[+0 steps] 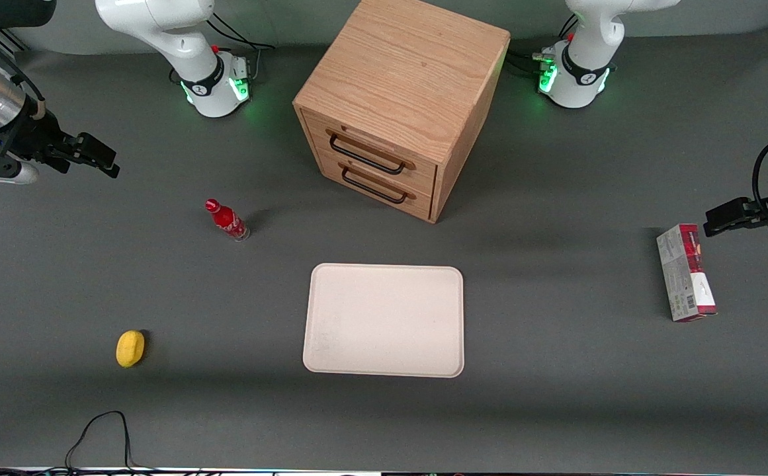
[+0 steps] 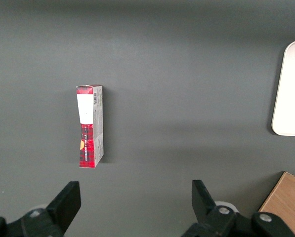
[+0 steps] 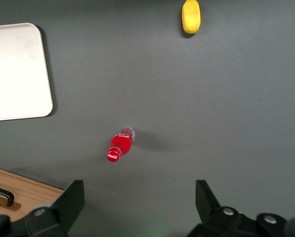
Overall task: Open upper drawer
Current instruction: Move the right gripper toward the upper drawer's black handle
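Upper drawer (image 1: 369,151) closed; gripper (image 1: 96,157) well apart.

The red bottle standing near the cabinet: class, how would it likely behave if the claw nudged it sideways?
The red bottle stands upright, tall over a narrow base, so a nudge near its cap would probably tip it. Its round body suggests it would then roll across the flat table. The open claw hangs apart from it, toward the working arm's end.

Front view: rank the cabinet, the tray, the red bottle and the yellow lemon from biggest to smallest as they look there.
1. Cabinet, though it stands taller, so nearer the camera.
2. Tray, clearly smaller in the picture.
3. Red bottle.
4. Yellow lemon, close to the bottle, so that pair is unsure.
The end effector hangs open, away from the cabinet.
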Controlling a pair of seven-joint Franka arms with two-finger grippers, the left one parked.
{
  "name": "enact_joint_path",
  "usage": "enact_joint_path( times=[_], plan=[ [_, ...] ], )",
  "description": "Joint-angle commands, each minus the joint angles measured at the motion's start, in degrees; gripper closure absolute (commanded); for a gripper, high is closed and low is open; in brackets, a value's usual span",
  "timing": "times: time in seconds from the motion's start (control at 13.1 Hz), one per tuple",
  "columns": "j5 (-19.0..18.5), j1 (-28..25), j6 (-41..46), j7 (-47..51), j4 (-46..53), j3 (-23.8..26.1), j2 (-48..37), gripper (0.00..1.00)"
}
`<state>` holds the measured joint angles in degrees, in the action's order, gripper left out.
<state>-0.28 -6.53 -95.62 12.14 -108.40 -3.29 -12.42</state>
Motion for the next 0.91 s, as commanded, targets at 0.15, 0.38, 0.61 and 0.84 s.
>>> enact_joint_path(
  times=[0.15,0.38,0.61,0.84],
  plan=[
    [0.6,0.0,0.9,-1.2,2.3,-0.3,2.0,0.00],
    [1.1,-0.6,-0.3,-0.9,4.3,0.6,4.8,0.00],
    [0.9,-0.9,1.8,-1.9,7.8,6.7,8.7,0.00],
    [0.9,-0.9,3.2,-11.5,13.1,15.5,12.5,0.00]
  ],
)
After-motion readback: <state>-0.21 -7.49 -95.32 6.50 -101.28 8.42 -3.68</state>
